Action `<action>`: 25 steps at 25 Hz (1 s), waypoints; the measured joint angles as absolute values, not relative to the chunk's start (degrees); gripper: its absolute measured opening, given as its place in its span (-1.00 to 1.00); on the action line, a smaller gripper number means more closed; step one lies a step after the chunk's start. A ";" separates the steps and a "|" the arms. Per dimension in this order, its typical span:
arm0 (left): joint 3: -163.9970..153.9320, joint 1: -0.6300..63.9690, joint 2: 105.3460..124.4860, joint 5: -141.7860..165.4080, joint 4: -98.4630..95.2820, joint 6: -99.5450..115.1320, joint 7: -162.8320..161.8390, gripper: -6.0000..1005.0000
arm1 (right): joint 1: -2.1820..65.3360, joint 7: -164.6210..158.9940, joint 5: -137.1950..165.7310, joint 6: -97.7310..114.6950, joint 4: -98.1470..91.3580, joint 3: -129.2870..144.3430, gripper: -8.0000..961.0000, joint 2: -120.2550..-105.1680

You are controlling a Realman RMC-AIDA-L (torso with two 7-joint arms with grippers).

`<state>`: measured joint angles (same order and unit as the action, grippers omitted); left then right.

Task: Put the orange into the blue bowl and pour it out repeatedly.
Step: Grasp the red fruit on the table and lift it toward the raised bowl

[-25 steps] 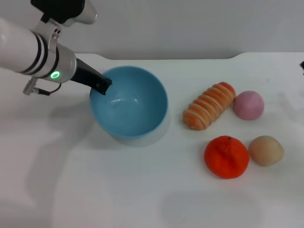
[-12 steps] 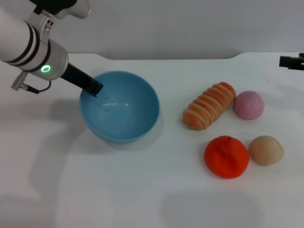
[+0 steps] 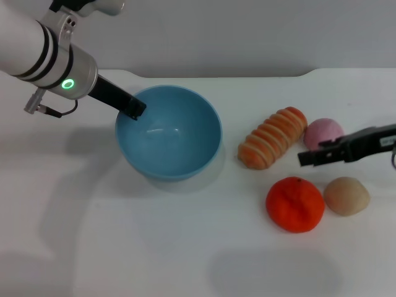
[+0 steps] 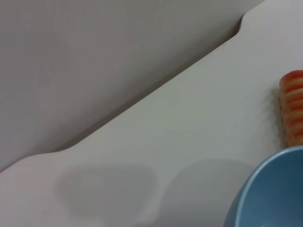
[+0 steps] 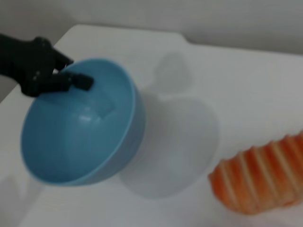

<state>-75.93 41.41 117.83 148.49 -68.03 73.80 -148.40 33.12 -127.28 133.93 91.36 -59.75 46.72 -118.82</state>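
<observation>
The right end effector [image 3: 304, 158], grip state unreadable, is now reaching in just above the dimpled red-orange orange [image 3: 295, 203], while the left end effector [image 3: 133, 110] is clamping the smooth light-blue bowl's [image 3: 185, 151] rim, shifted back rightward for loading.

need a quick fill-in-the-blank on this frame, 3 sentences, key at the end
The left gripper grips the rim of the blue ____.
The orange sits on the ____, not in the bowl.
The right gripper hovers in front of the ____ ball.
Missing words: bowl; table; pink
</observation>
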 joint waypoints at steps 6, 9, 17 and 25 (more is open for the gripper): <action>-75.93 40.85 117.77 148.83 -67.93 73.14 -148.25 -0.99 | 34.22 -126.96 133.90 88.70 -52.49 47.67 0.58 -118.70; -75.93 40.75 117.77 148.84 -67.24 72.75 -148.13 -0.99 | 35.73 -126.29 134.24 86.72 -47.82 48.23 0.57 -118.57; -75.93 40.31 117.77 148.89 -66.80 72.53 -148.02 -0.99 | 36.10 -126.10 134.45 85.02 -46.43 50.47 0.39 -118.48; -76.01 39.81 117.77 148.87 -66.62 72.48 -147.93 -0.99 | 35.81 -125.44 134.54 85.26 -46.30 51.60 -0.25 -118.41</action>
